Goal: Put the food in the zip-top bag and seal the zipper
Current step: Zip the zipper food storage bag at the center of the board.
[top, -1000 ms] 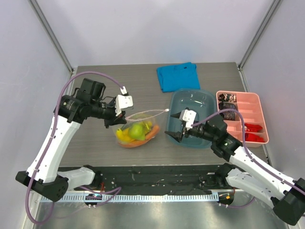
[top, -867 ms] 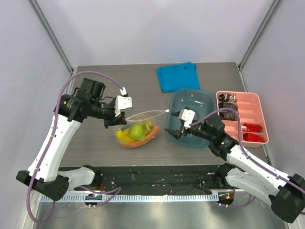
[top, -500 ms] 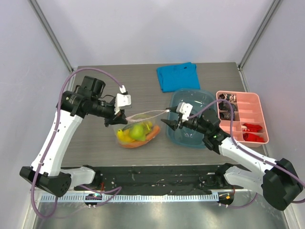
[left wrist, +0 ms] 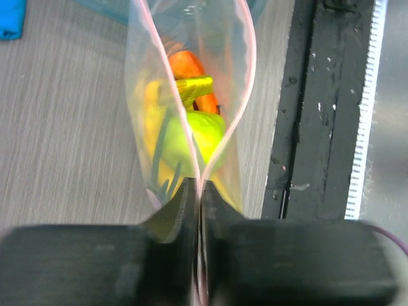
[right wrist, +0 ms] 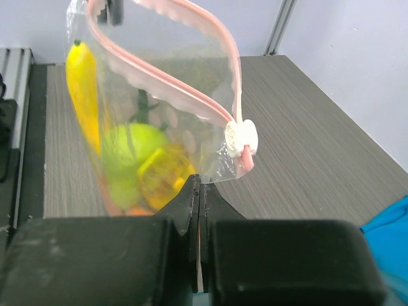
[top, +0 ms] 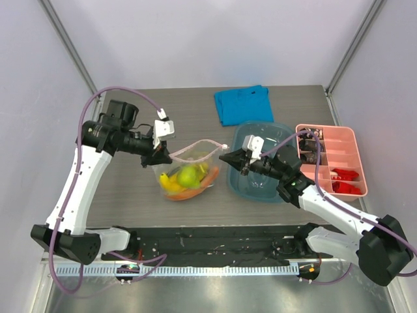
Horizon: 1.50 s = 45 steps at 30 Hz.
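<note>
Inside the clear, pink-dotted plastic bag (top: 195, 158), four overlapping toy foods (top: 187, 177) blur together; left claw (left wrist: 197, 186) and right claw (right wrist: 199, 183) each clamp its edge.

Robotics lab test cell. Grey wood-grain table (top: 130, 202), plain white enclosure walls (top: 195, 39), aluminium corner post (top: 70, 45), left arm (top: 71, 195) and right arm (top: 339, 215) at black base rail (top: 215, 244), pink compartment tray (top: 326, 128).

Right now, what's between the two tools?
The bag, holding the toy food, spans the stretch from the left tool to the right tool; the top view shows it.
</note>
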{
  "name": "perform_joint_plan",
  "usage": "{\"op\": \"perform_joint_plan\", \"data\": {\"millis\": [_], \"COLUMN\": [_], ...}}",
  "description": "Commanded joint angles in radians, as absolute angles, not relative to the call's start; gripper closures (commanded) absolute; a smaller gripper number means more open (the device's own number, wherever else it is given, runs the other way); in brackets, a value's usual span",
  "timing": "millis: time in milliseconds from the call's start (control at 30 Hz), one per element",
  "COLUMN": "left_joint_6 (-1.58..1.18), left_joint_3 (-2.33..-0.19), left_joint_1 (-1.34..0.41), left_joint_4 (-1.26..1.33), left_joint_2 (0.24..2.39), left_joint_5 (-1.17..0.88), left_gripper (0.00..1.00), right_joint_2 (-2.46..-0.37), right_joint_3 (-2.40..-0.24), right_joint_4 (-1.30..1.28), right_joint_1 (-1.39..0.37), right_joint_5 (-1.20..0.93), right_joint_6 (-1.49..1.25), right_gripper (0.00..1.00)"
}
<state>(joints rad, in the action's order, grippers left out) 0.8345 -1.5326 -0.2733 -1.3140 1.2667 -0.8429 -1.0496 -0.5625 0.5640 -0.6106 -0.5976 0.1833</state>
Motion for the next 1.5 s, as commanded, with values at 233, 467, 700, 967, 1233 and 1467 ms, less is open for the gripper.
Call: {"op": "perform_joint_plan", "data": {"millis": [233,467,700,967,1233,1467], "left_joint_6": [0.279,0.365,0.508,0.491,0.498,0.526], "left_joint_3": [-1.500,-1.606,-1.663,-1.686,-1.641,-1.640], "left_joint_1": [-0.293,-0.498,-0.626,-0.684,-0.756,-0.762], "left_joint_4": [-0.681,-0.758,-0.828,-0.853,-0.845,-0.868], "left_joint_2": [1.161,1.284,1.371,1.404,1.397,1.411], "left_joint_5": [-0.857,-0.753,-0.750,-0.755,-0.680,-0.612], "left_gripper": [0.30,0.34,0.37,0.39,0.56,0.71], "right_joint_2": [-0.982,-0.968,-0.966,-0.962,-0.966,-0.959], "right_joint_3": [-0.676,-0.669,-0.676,-0.683,-0.696,-0.698], "right_joint_4": [0.512,0.477,0.449,0.431,0.423,0.426], "right_joint_1": [-0.693,-0.730,-0.749,-0.753,-0.759,-0.762], "right_joint_5": [-0.569,-0.551,-0.528,-0.520,-0.518,-0.505], "right_joint_6": [0.137,0.163,0.183,0.184,0.178,0.176], "right_gripper": [0.99,0.99,0.99,0.99,0.99,0.99]}}
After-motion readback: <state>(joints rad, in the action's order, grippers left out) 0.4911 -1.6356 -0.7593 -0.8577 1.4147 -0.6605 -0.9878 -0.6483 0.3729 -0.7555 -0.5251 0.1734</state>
